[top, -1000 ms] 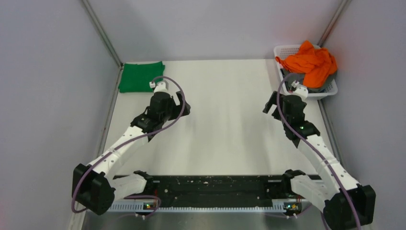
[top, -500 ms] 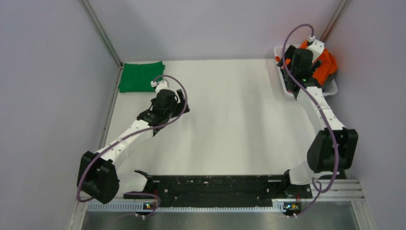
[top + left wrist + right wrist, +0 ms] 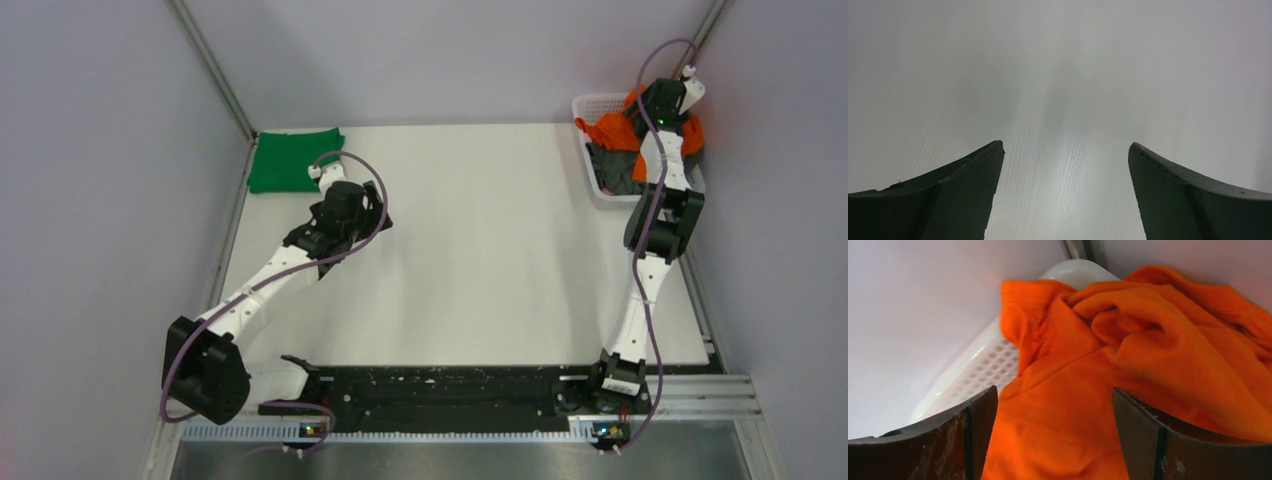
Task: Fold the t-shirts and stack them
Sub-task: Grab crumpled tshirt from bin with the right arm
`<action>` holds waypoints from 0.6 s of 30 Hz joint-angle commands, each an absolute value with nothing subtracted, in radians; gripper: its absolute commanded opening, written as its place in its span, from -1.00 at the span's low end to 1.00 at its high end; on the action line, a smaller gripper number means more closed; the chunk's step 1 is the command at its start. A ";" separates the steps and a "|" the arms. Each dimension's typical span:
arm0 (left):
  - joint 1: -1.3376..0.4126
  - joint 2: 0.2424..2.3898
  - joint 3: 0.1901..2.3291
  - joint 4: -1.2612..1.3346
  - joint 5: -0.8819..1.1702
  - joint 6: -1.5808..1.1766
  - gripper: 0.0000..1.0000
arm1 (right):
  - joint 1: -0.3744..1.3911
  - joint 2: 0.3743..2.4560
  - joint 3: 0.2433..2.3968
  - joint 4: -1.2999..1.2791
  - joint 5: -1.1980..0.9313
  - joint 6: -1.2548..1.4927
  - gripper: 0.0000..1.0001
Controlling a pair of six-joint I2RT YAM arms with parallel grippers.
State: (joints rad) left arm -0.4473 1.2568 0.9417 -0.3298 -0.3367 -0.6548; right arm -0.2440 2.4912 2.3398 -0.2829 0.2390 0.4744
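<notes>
Your right jaws gape over the orange t-shirt point(image 3: 1148, 365) in the basket point(image 3: 983, 365) — gripping nothing. Your left jaws stand wide, empty, over the surface point(image 3: 1063, 75).

White arm links point(image 3: 250, 298), black joints point(image 3: 205, 375), looping purple cables point(image 3: 381, 190), dark tapered fingers point(image 3: 948, 200).

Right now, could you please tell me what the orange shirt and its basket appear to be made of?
The orange t-shirt looks like soft, matte knit cloth: it bunches in thick rounded folds. The basket looks like white moulded plastic, faintly glossy, judging by its smooth rim and regular lattice holes.
</notes>
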 commanded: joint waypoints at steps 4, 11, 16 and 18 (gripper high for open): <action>-0.443 1.235 0.955 -0.348 -0.340 -0.704 0.97 | -0.239 2.520 2.425 -0.240 0.132 0.492 -0.38; -0.442 1.230 0.958 -0.315 -0.325 -0.683 0.97 | -0.239 2.357 2.423 -0.199 0.143 0.420 -1.00; -0.441 1.221 0.946 -0.283 -0.318 -0.661 0.97 | -0.239 2.202 2.410 -0.233 -0.040 0.411 -1.00; -0.441 1.214 0.940 -0.270 -0.314 -0.651 0.98 | -0.233 2.144 2.407 -0.263 -0.138 0.412 -1.00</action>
